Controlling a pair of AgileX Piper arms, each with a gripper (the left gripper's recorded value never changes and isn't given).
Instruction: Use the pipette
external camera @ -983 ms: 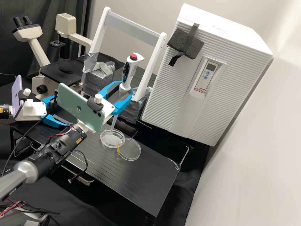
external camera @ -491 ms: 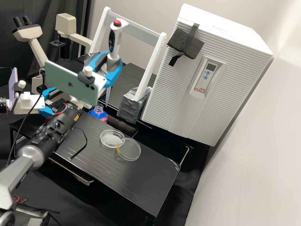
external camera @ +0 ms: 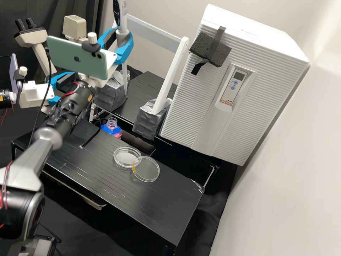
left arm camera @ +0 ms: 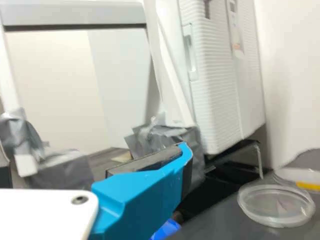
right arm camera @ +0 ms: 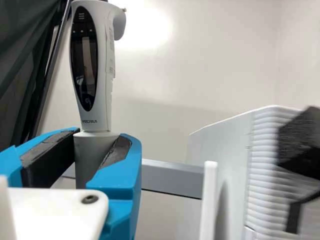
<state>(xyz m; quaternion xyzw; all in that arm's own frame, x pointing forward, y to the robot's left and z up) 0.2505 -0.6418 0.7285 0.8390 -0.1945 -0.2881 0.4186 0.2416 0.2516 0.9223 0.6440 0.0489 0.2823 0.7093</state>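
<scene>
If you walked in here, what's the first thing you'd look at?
Probably the white pipette, held high above the bench in the right gripper, between its bright blue fingers. Next is the big white ribbed machine on the bench's right side. Below, two clear round dishes lie side by side on the black platform.
</scene>
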